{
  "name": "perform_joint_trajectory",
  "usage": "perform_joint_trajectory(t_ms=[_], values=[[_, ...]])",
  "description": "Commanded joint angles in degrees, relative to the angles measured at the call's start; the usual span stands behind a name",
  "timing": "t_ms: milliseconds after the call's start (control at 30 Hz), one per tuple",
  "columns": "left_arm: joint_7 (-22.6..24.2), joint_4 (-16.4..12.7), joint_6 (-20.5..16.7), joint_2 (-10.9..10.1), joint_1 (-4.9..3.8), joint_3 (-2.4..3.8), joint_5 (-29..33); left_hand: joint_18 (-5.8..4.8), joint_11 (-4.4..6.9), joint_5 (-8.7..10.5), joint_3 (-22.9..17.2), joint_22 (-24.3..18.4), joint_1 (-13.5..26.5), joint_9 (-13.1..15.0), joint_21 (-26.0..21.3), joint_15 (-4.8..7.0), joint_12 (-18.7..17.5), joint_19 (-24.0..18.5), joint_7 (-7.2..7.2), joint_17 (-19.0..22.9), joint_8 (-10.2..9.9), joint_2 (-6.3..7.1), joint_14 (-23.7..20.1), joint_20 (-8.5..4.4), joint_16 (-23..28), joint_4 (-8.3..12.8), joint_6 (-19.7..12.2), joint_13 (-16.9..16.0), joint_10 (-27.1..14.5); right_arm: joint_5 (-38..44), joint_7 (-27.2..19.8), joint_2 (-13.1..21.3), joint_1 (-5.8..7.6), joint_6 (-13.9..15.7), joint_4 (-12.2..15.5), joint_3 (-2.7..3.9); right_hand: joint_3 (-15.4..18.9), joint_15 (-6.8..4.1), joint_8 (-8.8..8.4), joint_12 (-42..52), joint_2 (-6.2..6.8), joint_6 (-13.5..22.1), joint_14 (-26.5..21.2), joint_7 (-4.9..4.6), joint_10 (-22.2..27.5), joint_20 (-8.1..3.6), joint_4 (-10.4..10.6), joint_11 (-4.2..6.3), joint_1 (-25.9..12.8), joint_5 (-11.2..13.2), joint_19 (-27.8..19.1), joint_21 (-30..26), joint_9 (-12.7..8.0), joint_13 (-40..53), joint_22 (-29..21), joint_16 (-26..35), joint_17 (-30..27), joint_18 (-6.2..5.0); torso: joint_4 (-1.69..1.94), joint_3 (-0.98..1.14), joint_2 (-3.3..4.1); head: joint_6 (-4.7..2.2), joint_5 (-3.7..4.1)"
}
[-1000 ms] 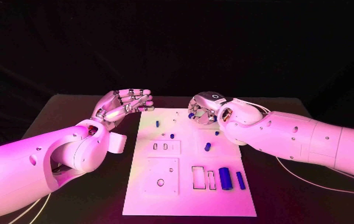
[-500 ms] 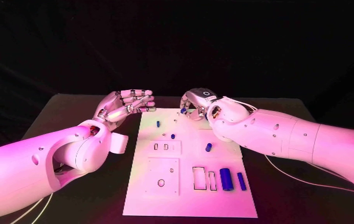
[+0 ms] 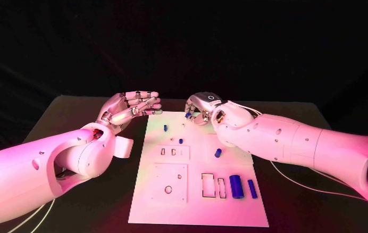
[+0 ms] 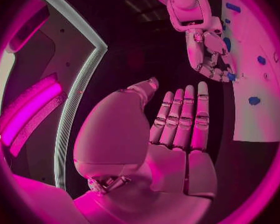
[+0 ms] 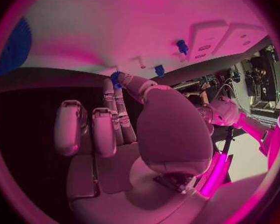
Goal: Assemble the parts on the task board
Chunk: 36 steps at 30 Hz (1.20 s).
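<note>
The right robot hand (image 3: 201, 108), pinching a blue part (image 3: 189, 115), has been moved further left over the board (image 3: 199, 190). The left robot hand (image 3: 132, 107) is kept empty, fingers apart.

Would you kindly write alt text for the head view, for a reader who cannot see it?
The right hand pinches a small blue part over the far edge of the white task board. The left hand hovers left of the board with nothing in it, and more blue parts lie on the board.
</note>
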<state>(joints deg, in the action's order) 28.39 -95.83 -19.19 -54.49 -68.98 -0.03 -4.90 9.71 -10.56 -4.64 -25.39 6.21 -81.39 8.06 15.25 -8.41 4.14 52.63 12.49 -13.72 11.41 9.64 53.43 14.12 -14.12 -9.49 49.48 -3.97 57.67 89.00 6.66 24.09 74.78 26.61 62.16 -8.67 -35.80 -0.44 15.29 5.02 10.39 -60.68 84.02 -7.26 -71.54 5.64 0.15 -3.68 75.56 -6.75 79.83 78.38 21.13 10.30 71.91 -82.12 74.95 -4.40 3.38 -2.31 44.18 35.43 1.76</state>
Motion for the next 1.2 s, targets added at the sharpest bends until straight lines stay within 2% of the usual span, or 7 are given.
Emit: perform_joint_trajectory(t_ms=[33,400,733,1200], values=[[0.2,-0.19,1.03,0.12,-0.2,0.06,0.24,0.75,-0.27,0.29,0.0,0.08,-0.47,0.08,0.21,-0.13,-0.33,0.43,1.14,-0.09,0.11,0.02,-0.38,0.11,0.18,0.48,-0.38,0.07,-0.23,-0.12,-0.6,-0.26,-0.06,-0.58,-0.3,0.02,0.03,-0.2,0.06,0.21,-0.38,0.24,3.52,-0.26,-0.05,-0.24,-0.02,-0.04,-0.56,-0.23,-0.03,0.19,0.09,0.32,0.03,-0.2,1.5,0.56,-0.05,-0.05,0.1,0.1,-0.01],[0.09,-0.13,1.02,0.21,-0.33,0.05,0.26,0.72,-0.31,0.3,-0.04,0.08,-0.41,0.09,0.24,-0.17,-0.36,0.39,1.2,-0.19,0.11,-0.03,-0.5,0.11,0.21,0.55,-0.41,0.07,-0.26,-0.45,-0.79,-1.15,-0.1,-1.15,-1.19,0.02,0.05,-0.17,-0.01,0.14,-0.29,0.44,3.52,-0.3,0.01,-0.21,-0.02,-0.07,-0.66,-0.24,-0.08,0.15,0.15,0.34,0.0,-0.22,1.51,0.54,0.06,-0.03,0.11,0.24,-0.12],[-0.07,0.0,0.99,0.17,-0.42,0.05,0.31,0.72,-0.31,0.3,-0.04,0.08,-0.41,0.09,0.24,-0.17,-0.36,0.39,1.2,-0.19,0.11,-0.03,-0.5,0.11,0.21,0.55,-0.41,0.07,-0.26,-0.65,-0.96,-1.26,-0.1,-2.27,-1.0,0.01,0.12,0.02,-0.28,-0.28,0.12,1.16,3.46,-0.52,0.56,-0.06,0.08,-0.31,-1.2,-0.24,-0.41,-0.15,0.38,0.37,-0.38,-0.19,1.33,0.45,-0.1,-0.04,0.09,0.5,-0.35],[-0.16,0.34,1.04,0.16,-0.47,0.05,0.44,0.72,-0.31,0.3,-0.04,0.08,-0.41,0.09,0.24,-0.17,-0.36,0.39,1.2,-0.19,0.11,-0.03,-0.5,0.11,0.21,0.55,-0.41,0.07,-0.26,-0.65,-0.73,-0.84,-0.1,-2.31,-0.91,0.0,0.12,0.06,-0.33,-0.34,0.17,1.27,3.44,-0.55,0.63,-0.03,0.11,-0.35,-1.28,-0.24,-0.45,-0.19,0.42,0.38,-0.41,-0.17,1.27,0.44,-0.07,-0.02,0.16,0.61,-0.31]])
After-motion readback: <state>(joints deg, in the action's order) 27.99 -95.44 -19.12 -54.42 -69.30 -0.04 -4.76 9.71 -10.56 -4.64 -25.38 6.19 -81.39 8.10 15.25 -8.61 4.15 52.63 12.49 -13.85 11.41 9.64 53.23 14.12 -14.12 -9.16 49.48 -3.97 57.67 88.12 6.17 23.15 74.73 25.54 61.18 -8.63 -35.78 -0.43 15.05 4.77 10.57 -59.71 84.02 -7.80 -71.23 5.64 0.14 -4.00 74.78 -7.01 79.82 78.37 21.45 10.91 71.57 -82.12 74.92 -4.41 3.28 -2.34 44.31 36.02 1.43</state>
